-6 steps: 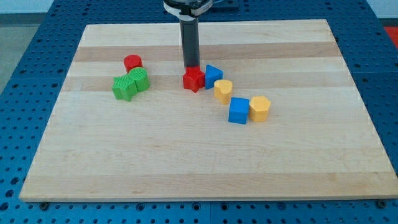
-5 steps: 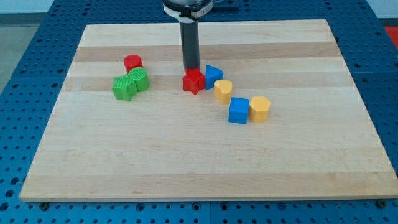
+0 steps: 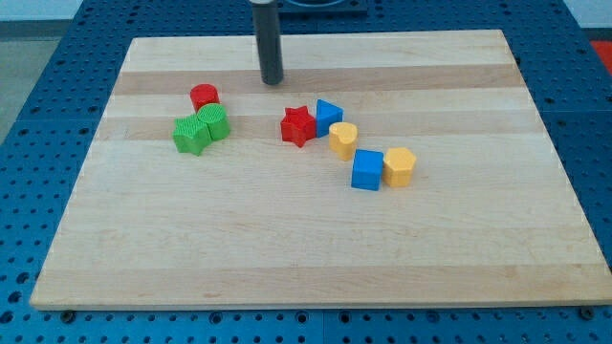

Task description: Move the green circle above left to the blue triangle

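Touching a green block [image 3: 190, 136]: green circle [image 3: 215, 122].

bright, even overhead light; soft short shadows beside the blocks; sharp focus, no glare.

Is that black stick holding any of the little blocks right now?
No, nothing is held. My tip touches no block; it stands toward the view's top, between the red cylinder and the red star.
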Robot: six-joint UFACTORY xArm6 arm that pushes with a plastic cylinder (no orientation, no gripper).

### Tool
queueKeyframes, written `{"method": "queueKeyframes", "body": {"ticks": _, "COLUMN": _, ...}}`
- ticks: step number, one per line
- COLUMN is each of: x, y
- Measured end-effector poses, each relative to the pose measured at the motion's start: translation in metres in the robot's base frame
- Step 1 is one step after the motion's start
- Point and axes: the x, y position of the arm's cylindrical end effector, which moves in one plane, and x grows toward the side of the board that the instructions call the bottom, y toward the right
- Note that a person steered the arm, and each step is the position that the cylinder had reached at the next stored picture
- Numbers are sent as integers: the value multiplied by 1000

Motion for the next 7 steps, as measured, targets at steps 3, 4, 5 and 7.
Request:
{"method": "queueKeyframes", "body": {"ticks": 3, "x": -9, "y": -72}}
{"method": "queueKeyframes", "body": {"ticks": 4, "x": 6, "y": -118}}
{"method": "queueKeyframes", "body": {"ticks": 5, "x": 29, "y": -155}}
{"method": "queueKeyframes", "body": {"ticks": 7, "x": 123, "y": -140}}
